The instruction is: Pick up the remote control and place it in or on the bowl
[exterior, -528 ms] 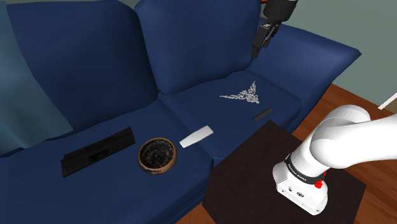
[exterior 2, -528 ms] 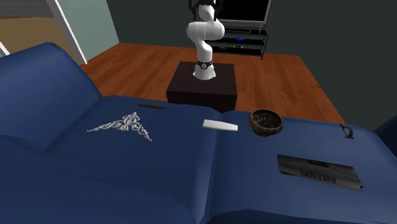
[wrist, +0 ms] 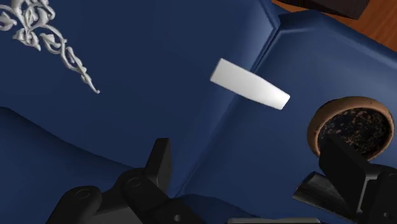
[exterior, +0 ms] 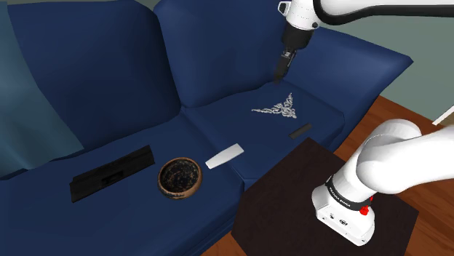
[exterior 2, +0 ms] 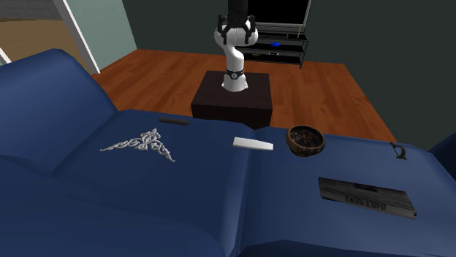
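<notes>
The remote control (exterior: 224,156) is a flat white slab lying on the blue sofa seat, across the seam between two cushions. A brown bowl (exterior: 179,177) with a dark speckled inside sits close by, on the shoulder view's left of it. My gripper (exterior: 282,65) hangs high above the seat in front of the backrest, well away from both. In the wrist view the remote (wrist: 249,84) and the bowl (wrist: 352,123) lie ahead of the gripper (wrist: 251,172), whose fingers stand apart, open and empty. The second exterior view has the remote (exterior 2: 253,144) next to the bowl (exterior 2: 305,139).
A flat black box (exterior: 113,173) lies beyond the bowl on the shoulder view's left. A thin dark bar (exterior: 299,132) rests near the seat's front edge, by a white ornament (exterior: 276,108). The dark stand (exterior: 305,189) abuts the sofa. A wooden floor (exterior 2: 321,87) lies behind it.
The arm has swung down and toward the shoulder view's left, bringing the gripper lower over the cushion. The remote, bowl and other things have not moved.
</notes>
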Robot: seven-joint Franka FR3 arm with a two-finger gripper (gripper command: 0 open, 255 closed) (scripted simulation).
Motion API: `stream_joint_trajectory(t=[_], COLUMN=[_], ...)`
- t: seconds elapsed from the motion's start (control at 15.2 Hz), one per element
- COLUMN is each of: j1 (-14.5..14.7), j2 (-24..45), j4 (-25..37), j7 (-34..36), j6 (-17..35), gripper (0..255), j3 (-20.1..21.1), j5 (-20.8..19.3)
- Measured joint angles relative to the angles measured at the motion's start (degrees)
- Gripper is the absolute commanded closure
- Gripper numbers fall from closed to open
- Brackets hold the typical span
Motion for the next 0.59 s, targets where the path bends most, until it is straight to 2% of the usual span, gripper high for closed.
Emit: stream_joint_trajectory(t=[0.59], j1=[4.13], j2=[12.54], j4=[-7.05], j7=[-13.27], j6=[18.21], gripper=[0], j3=[-2.53], j5=[-1.08])
